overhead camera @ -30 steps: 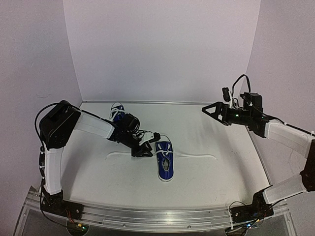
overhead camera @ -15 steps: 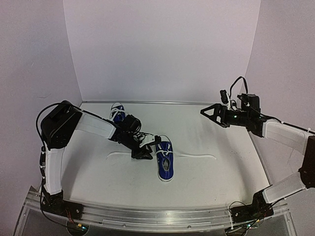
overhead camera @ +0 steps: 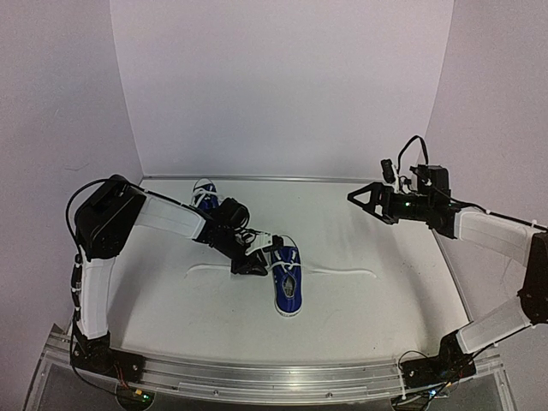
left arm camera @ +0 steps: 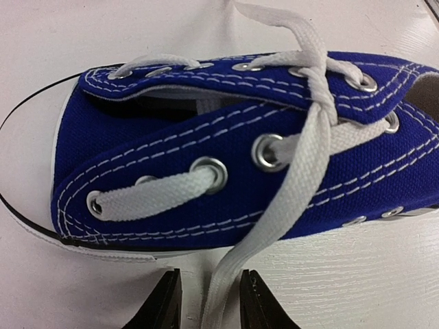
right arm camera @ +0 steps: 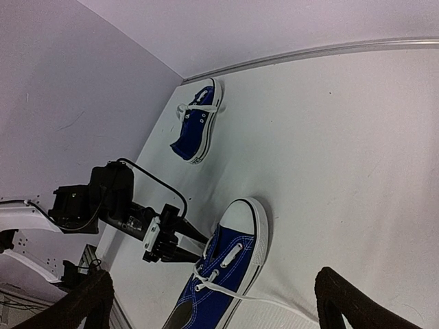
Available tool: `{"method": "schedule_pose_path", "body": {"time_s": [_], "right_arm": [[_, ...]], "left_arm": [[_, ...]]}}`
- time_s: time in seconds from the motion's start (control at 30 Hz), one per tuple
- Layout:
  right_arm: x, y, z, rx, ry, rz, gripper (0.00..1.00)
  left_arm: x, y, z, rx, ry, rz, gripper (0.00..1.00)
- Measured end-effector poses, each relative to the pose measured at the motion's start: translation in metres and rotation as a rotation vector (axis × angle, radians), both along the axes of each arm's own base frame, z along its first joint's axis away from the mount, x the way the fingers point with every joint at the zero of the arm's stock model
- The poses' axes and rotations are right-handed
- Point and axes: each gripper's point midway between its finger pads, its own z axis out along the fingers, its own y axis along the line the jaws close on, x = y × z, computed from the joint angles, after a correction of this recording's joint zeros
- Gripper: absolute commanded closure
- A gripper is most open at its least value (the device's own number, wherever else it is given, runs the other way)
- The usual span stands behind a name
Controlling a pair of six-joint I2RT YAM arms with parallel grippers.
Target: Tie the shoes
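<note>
Beside the blue canvas sneaker, left hand, slightly open, straddles flat white lace: close squarely. Right hand gapes empty.

In my left wrist view, the near shoe's heel runs off the right edge, and the lace leaves the bottom edge inside my left tool, hiding any pinch.

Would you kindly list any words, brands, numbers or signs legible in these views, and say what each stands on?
None can be read in any view.
The near shoe shows only stitching, eyelets and lace.
The far shoe is too small to show any label.
</note>
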Motion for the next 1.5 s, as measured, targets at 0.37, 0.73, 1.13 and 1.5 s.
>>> {"method": "schedule_pose_path", "body": {"time_s": [0.37, 0.73, 1.13, 1.5], "right_arm": [[0.0, 0.0, 0.0, 0.0, 0.001, 0.0, 0.03], [0.0, 0.011, -0.032, -0.051, 0.114, 0.037, 0.15], [-0.031, 0.084, -0.057, -0.107, 0.168, 0.241, 0.46], [-0.048, 0.123, -0.073, -0.133, 0.203, 0.34, 0.65]], "left_arm": [[-0.001, 0.002, 0.0, 0.01, 0.004, 0.005, 1.0], [-0.018, -0.002, 0.056, -0.121, -0.045, 0.025, 1.0], [-0.02, -0.043, 0.113, -0.35, -0.121, 0.009, 1.0], [-0.027, -0.053, 0.122, -0.386, -0.125, -0.002, 1.0]]}}
